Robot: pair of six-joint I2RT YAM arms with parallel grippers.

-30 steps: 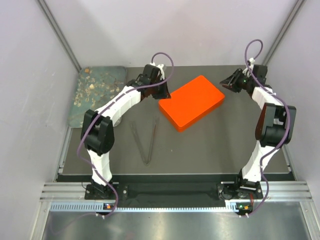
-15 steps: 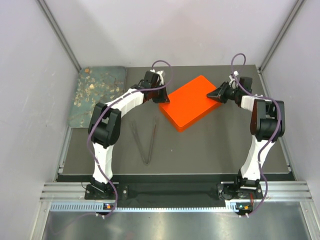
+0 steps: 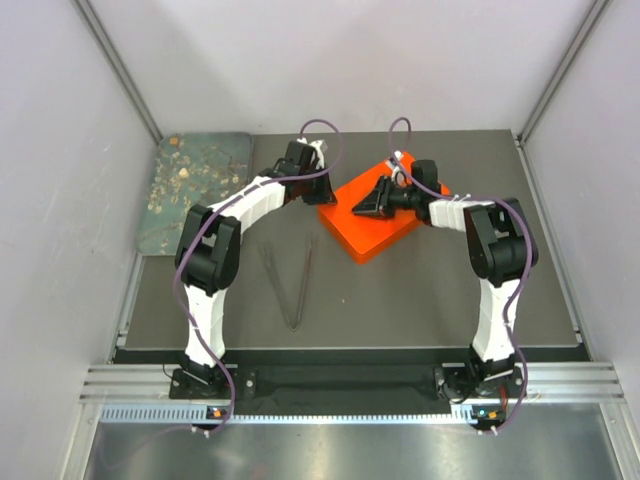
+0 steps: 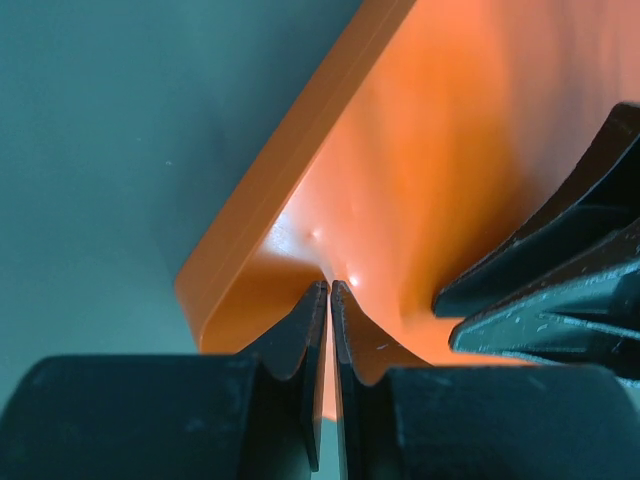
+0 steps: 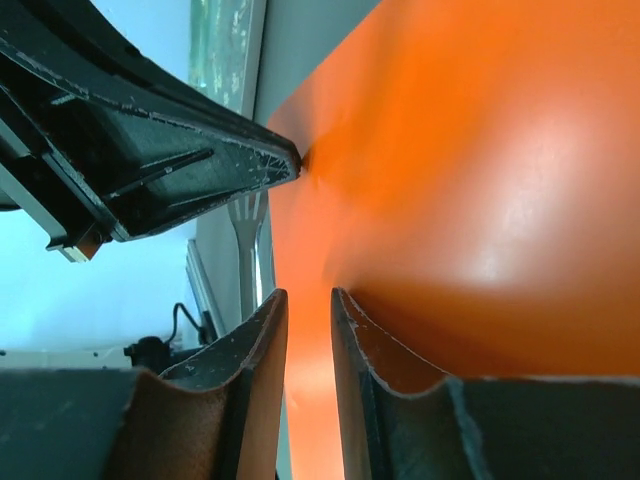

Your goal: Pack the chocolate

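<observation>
The chocolate (image 3: 182, 172) shows as tiny tan and cream lumps scattered on a grey-green tray (image 3: 222, 148) at the back left. An orange box (image 3: 385, 232) with its lid on lies at the table's middle. My left gripper (image 3: 322, 196) (image 4: 329, 285) is shut, its tips against the box's left corner (image 4: 250, 300). My right gripper (image 3: 358, 208) (image 5: 308, 292) lies low over the box top, pointing left toward the left gripper. Its jaws stand a narrow gap apart, with the orange lid (image 5: 480, 180) behind them.
Thin metal tongs (image 3: 292, 280) lie on the dark mat in front of the box; their slotted tip (image 5: 245, 215) shows in the right wrist view. White walls close in the left, right and back sides.
My right arm has swung left from the back right corner onto the box top, and its jaws have narrowed. The left gripper has stayed at the box's corner.
</observation>
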